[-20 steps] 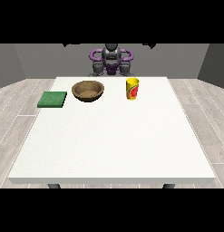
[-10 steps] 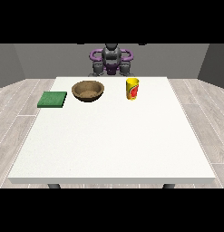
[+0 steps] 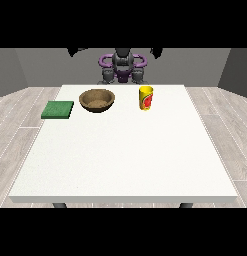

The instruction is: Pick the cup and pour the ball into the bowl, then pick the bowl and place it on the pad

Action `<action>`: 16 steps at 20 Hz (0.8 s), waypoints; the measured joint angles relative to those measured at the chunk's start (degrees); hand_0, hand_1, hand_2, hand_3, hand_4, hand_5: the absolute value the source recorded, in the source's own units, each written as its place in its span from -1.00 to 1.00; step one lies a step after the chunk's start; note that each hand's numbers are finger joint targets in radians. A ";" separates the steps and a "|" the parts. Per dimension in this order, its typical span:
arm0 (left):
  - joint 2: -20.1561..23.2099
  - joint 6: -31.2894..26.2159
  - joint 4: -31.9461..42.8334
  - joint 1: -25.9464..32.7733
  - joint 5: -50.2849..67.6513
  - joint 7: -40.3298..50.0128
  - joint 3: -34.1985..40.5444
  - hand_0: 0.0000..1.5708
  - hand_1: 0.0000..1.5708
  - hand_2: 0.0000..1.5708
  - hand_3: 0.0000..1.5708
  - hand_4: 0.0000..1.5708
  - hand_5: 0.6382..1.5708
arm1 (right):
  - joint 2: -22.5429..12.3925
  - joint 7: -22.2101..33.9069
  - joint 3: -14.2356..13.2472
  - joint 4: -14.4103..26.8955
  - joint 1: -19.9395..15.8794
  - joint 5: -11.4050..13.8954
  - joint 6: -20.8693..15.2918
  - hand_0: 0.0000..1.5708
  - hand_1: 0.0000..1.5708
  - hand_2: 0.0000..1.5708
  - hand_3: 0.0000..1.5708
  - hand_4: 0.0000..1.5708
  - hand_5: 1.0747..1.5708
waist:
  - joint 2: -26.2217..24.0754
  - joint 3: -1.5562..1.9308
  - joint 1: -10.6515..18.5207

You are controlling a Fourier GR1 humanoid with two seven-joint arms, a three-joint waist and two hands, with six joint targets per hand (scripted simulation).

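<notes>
Cup [image 3: 146, 97] stands upright near the table's [image 3: 125, 160] far edge, bowl [image 3: 97, 100] beside it, green pad [image 3: 58, 109] at the left edge; only parts of both hands show at the top edge, so finger state cannot be told.

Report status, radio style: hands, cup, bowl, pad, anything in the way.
Hands partly visible at the top edge. Yellow cup upright, untouched. Brown bowl between cup and green pad. Nothing between them.
</notes>
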 measured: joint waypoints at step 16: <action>0.33 4.07 25.14 -16.06 -2.78 -20.60 7.07 -1.00 -1.00 -1.00 -1.00 -1.00 0.77 | -5.81 -16.65 -8.83 16.72 -7.86 -2.49 10.06 -1.00 -1.00 -1.00 -1.00 -0.69 1.00 | 11.62 -0.02 -2.12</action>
